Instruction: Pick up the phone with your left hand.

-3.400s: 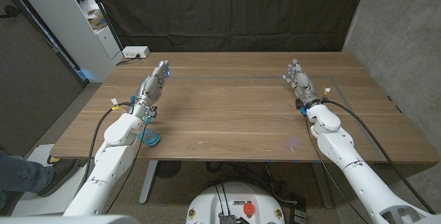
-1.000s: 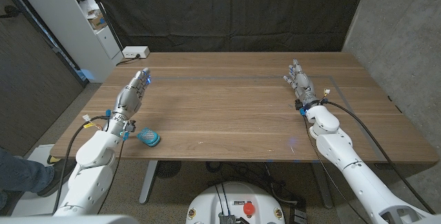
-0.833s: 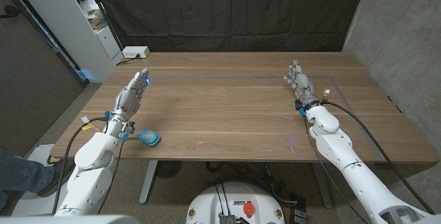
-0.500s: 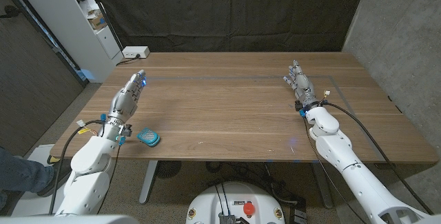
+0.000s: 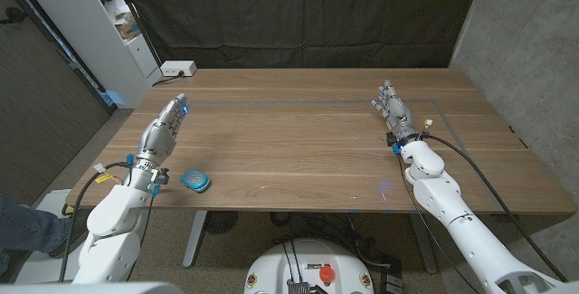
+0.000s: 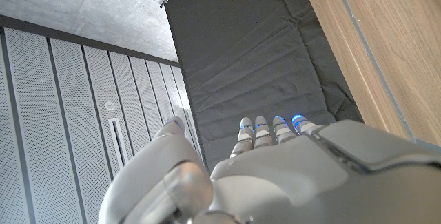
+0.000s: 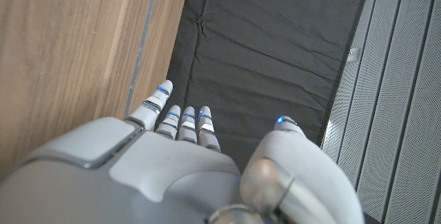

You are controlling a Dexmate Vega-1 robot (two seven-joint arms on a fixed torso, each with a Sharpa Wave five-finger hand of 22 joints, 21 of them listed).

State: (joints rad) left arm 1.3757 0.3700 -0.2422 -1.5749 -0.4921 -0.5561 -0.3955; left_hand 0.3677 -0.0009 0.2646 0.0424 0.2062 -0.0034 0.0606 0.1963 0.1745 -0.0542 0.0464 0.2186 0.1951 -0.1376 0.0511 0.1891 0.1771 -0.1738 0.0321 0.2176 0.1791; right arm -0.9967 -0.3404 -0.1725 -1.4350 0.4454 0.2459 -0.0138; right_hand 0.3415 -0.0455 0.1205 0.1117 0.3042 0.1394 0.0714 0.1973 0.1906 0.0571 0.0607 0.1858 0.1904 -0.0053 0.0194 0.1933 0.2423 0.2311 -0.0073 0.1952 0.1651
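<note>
Fingers straight and together, your left hand (image 5: 166,122) holds nothing and stands over the table's (image 5: 308,140) left edge, well forward of the small teal object (image 5: 194,180) lying near the front edge beside your forearm. Your right hand (image 5: 393,110) is likewise empty, fingers extended, far across on the right side. If that teal thing is the phone, it looks oddly small and rounded; I cannot confirm it. Reaching back toward it risks nudging it off the near edge with your wrist or the loose cables. In the left wrist view the left hand (image 6: 275,162) faces the dark curtain (image 6: 248,65), so the object is hidden from it.
</note>
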